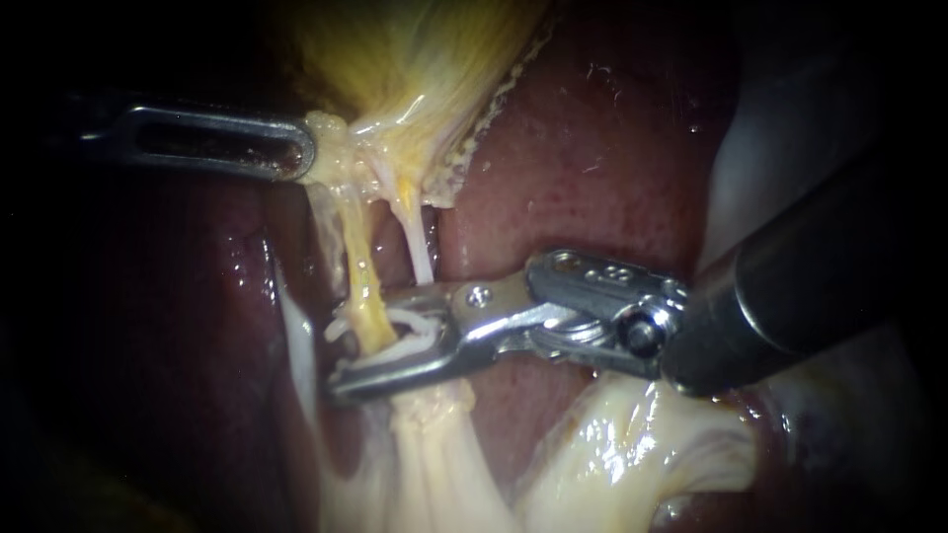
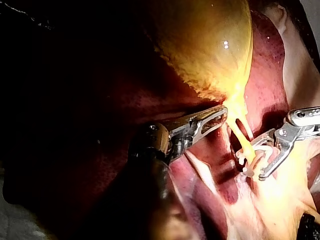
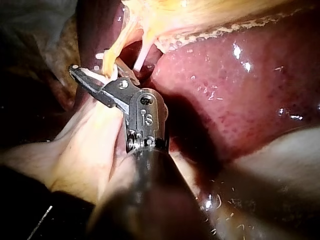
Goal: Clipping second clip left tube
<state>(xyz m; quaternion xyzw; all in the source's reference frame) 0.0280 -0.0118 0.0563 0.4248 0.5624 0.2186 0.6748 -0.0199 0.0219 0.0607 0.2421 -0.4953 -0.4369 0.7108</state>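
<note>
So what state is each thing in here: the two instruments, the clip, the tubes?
left instrument: jaws shut on the gallbladder at its neck.
right instrument: jaws apart, holding a clip, set around the left tube.
clip: white, open, not yet squeezed shut.
left tube: taut, whole, lying inside the clip.
right tube: thin, taut, apparently outside the clip.

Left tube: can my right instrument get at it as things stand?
Likely yes: the right instrument's jaws straddle the left tube, holding a clip around it; the left instrument grips the gallbladder well clear.
</note>
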